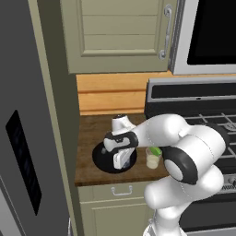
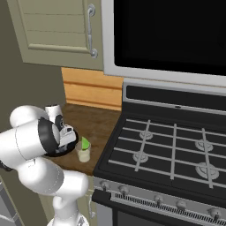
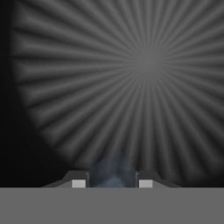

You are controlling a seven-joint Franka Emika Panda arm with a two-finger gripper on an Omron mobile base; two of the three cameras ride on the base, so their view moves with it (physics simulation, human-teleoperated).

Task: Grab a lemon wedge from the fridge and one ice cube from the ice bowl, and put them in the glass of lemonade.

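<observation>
Base views flank arm, sharing counter (image 1: 92,133); hand view close above ice bowl (image 3: 148,87).

Ice bowl (image 1: 102,159) on the counter (image 1: 90,133), fridge (image 1: 23,138) beyond the counter's 9 o'clock end. Glass of lemonade (image 1: 152,160) just beside the bowl at its 3 o'clock, lemon wedge (image 1: 157,150) in the glass at its rim. Stove (image 2: 176,150) at 3 o'clock of the glass. Gripper (image 1: 120,162) down inside the bowl, a pale lump (image 3: 113,173) between the fingertips. Cabinet (image 1: 117,34) above, at 12 o'clock.

Wooden counter (image 1: 90,152), black gas stove (image 2: 167,154), beige cabinets (image 1: 115,32)
</observation>
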